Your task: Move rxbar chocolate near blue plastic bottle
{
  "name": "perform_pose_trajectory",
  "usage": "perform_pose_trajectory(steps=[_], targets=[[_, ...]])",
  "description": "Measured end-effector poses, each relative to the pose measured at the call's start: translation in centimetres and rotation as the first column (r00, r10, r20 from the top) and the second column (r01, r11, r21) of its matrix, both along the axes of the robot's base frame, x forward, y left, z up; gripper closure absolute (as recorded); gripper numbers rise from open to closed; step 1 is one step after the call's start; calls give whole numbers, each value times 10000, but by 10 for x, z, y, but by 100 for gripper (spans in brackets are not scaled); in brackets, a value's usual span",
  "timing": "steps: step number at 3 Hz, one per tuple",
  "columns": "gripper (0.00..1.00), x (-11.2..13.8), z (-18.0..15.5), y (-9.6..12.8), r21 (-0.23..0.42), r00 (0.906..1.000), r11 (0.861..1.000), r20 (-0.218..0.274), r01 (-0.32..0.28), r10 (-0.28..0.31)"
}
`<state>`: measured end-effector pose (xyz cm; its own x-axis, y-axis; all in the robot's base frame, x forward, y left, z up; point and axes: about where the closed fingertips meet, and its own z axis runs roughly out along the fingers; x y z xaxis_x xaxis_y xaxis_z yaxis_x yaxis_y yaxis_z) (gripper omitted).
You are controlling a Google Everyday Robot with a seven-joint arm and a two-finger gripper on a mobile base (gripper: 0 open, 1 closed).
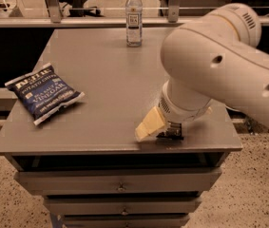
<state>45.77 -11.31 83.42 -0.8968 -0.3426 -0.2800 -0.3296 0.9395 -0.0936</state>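
The rxbar chocolate is a small black wrapper near the table's front edge, right of centre. Only a dark sliver of it shows under the arm. My gripper, cream-coloured, hangs low over the table with its open fingers on either side of the bar, touching or just above it. The blue plastic bottle is a clear bottle with a white cap and a dark label. It stands upright at the far edge of the table, well away from the bar and the gripper.
A dark-blue chip bag lies on the left side of the grey table. My bulky white arm covers the table's right side. Drawers sit below the front edge. A railing runs behind the table.
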Motion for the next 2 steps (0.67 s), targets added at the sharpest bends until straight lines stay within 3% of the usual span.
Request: perform_pose_trajectory(steps=[1, 2], targets=[[0, 8, -19, 3, -41, 9985, 9985, 30, 554, -554], [18, 16, -27, 4, -106, 9946, 9945, -11, 1040, -1040]])
